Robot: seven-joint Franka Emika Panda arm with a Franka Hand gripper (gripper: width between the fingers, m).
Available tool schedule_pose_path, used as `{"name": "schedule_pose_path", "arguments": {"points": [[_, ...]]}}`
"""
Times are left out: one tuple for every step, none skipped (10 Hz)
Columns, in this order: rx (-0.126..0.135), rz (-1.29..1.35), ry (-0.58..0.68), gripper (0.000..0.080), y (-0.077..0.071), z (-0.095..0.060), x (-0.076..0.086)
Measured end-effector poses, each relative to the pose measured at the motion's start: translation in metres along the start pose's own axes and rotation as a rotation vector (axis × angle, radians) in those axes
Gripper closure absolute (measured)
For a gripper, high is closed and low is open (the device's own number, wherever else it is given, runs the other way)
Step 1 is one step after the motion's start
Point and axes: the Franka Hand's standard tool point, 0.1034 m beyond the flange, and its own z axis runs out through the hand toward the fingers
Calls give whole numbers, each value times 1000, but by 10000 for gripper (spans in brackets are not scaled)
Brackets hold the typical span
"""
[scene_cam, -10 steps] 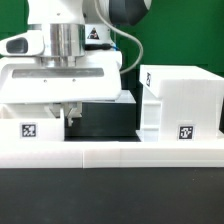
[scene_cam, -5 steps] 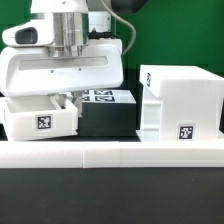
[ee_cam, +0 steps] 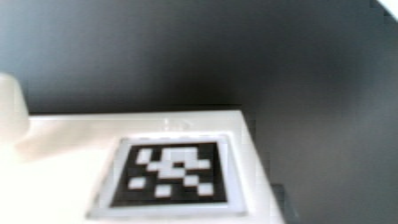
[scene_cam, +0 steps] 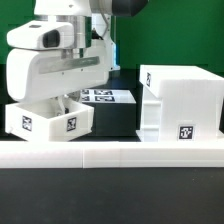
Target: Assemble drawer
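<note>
Hand (scene_cam: 64,104) clamped on the wall of the small tray (scene_cam: 46,122), one tray corner facing the camera!
Small tray is at the exterior view's left, the big casing (scene_cam: 182,104) well apart at the right, a dark block (scene_cam: 112,119) between them.

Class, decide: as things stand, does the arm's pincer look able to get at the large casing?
Probably not yet: the pincer seems shut on the tray; also, a dark block stands between it and the casing.
</note>
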Motion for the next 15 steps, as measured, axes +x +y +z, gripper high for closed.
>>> {"name": "schedule_pose_path", "arguments": {"points": [[2,-56,-6,758,-2,0,-2],[3,-141,-10,758,-4,-2,-5],[3,-247,-19,758,-3,-1,-8],[3,-344,-28,758,-2,0,-10],[3,-446,-38,758,-2,0,-12],[4,-489,-43,758,-1,0,-13],[-3,-564,-51,758,-2,1,-12],[1,-562,-50,758,-4,0,-8],[0,-581,-50,758,-6,0,-2],[1,-583,-49,758,-10,0,4],[3,-589,-45,758,-12,1,8],[4,-596,-42,758,-9,2,5],[11,-617,-38,758,-8,2,3],[28,-627,-20,758,-3,2,-8],[42,-617,1,758,1,2,-17]]}}
